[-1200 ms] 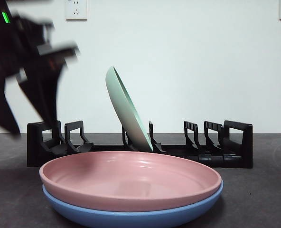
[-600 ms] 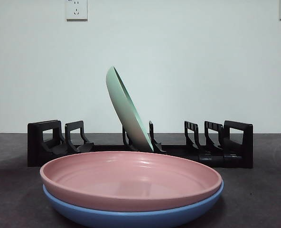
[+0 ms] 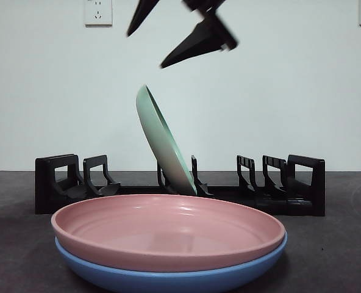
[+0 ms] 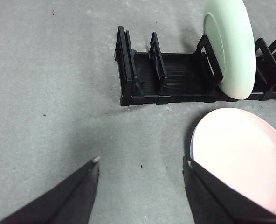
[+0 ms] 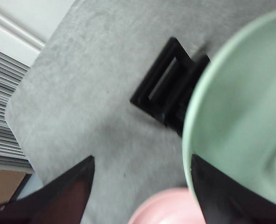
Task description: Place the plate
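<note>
At the top of the front frame the right gripper (image 3: 168, 33) hangs with jaws spread wide and empty above the green plate (image 3: 163, 143), which leans in the black rack (image 3: 302, 183) at mid-frame, its slot propping it.

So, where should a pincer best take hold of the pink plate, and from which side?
Grip the raised rim of the round pink plate, coming from above at an open side. It lies flat in the blue plate, so only its rim stands free to pinch. The left pincer, open nearest that rim, seems better placed than the right pincer.
</note>
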Robot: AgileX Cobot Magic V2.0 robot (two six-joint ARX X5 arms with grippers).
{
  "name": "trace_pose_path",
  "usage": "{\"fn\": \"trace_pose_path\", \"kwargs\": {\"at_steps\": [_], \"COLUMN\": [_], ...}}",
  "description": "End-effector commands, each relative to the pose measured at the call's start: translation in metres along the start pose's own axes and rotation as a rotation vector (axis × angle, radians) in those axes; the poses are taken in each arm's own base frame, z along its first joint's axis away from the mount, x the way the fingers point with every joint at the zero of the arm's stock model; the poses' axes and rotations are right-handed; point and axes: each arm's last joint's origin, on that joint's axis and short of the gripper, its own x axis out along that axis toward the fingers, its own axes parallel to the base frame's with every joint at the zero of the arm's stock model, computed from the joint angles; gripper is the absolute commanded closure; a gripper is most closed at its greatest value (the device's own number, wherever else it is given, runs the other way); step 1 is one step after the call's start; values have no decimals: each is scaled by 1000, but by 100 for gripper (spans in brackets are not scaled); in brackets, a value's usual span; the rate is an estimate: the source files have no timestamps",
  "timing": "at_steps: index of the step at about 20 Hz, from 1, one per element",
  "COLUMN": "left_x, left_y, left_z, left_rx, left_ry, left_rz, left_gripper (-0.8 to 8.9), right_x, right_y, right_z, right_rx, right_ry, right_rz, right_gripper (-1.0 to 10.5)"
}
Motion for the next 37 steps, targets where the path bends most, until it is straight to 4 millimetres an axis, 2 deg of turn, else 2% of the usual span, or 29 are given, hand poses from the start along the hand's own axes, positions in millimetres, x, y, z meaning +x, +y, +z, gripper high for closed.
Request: {"fn": "trace_pose_path", "kwargs": {"at_steps": [1, 5, 9, 17, 22, 25, 30, 33, 37], "left_x": [-2, -2, -2, -2, -2, -2, -2, -3, -3], "left_y": [-1, 0, 0, 0, 0, 0, 0, 0, 0], "left_z": [4, 4, 4, 4, 4, 4, 5, 5, 5], "left_rx": [-7, -6, -6, -6, -6, -6, -8, -9, -12], "left_ry": [-20, -34, -35, -34, -34, -34, -43, -47, -48], "left_rz": [-1, 40, 41, 41, 41, 41, 41, 44, 44], "left_gripper": [535, 536, 535, 536, 536, 536, 536, 536, 536], "right_x": [22, 46, 49, 54, 50, 24, -45, -86, -132], "right_y": [-3, -13, -18, -21, -17, 0, 42, 65, 89], "right_z": [17, 24, 23, 18, 20, 32, 46, 40, 14], "right_rx": [-8, -2, -19, -17, -15, -42, -121, -219, -324], "right_ry": [0, 6, 2, 43, 49, -6, -111, -174, -195], "right_rz": [7, -41, -101, -118, -83, -35, 32, 83, 101], "right_gripper": [621, 621, 626, 938, 937, 937, 937, 937, 936]}}
